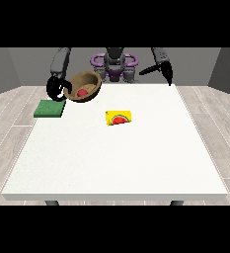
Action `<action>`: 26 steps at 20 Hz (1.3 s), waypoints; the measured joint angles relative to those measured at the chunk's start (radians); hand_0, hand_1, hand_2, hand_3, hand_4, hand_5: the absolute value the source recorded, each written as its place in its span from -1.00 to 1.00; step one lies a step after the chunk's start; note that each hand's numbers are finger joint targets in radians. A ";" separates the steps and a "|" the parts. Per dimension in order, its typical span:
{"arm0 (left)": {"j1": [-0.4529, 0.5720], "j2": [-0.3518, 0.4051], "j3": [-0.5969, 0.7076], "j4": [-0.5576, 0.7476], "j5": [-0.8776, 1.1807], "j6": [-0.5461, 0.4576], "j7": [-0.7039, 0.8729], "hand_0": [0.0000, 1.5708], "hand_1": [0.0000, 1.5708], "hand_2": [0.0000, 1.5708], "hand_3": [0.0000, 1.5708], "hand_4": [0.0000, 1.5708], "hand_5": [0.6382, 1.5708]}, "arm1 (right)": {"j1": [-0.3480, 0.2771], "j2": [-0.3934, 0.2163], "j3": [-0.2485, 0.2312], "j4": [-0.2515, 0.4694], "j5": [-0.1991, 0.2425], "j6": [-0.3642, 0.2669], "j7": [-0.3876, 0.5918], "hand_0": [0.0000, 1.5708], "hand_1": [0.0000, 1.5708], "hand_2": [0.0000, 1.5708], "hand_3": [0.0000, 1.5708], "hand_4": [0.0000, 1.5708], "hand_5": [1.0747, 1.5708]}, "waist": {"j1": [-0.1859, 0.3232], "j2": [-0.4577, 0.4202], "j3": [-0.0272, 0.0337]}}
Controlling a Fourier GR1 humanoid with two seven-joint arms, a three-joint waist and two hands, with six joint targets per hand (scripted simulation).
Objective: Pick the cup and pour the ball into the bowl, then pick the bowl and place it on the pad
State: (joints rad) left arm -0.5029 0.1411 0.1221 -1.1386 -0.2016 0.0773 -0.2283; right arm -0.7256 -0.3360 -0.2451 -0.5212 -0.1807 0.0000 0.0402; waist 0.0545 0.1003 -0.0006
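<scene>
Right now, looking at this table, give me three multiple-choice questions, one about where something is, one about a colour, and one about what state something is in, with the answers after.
1. Where is the green pad?
A. near the table's edge at the view's left
B. in the middle of the table
C. at the near edge by the camera

2. What colour is the cup?
A. blue
B. yellow
C. white

3. What state is the bowl in?
A. standing flat on the pad
B. upside down on the table
C. held up and tilted

Answers:
1 A, the pad lies at the view's left side, ahead of the hand at the view's left.
2 B, the cup lying mid-table is yellow with a red mark.
3 C, the bowl hangs beside that hand, clear of the table, with its opening turned toward the camera.
</scene>
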 measured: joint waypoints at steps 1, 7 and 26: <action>-0.002 0.002 0.004 0.002 0.001 0.003 -0.004 -1.00 -1.00 -1.00 -1.00 -1.00 1.00 | -0.009 -0.020 -0.006 -0.006 -0.005 0.009 0.018 1.00 1.00 1.00 1.00 0.35 0.95 | -0.004 0.002 0.0003; 0.034 -0.006 0.013 0.024 -0.002 0.033 -0.054 -1.00 -1.00 -1.00 -1.00 -1.00 0.99 | 0.048 -0.086 -0.032 -0.033 -0.037 0.094 0.016 1.00 1.00 1.00 1.00 0.35 0.95 | -0.041 0.010 0.0003; -0.045 -0.056 -0.084 -0.222 -0.095 0.145 -0.057 -1.00 -1.00 -1.00 -1.00 -1.00 0.98 | 0.060 -0.385 -0.202 0.112 -0.123 0.323 -0.241 1.00 1.00 1.00 -1.00 0.32 0.99 | 0.018 0.355 0.0027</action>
State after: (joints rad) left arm -0.5482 0.0851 0.0377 -1.3608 -0.2964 0.2220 -0.2856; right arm -0.6657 -0.7214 -0.4469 -0.4092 -0.3033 0.3234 -0.2012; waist 0.0725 0.4552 0.0021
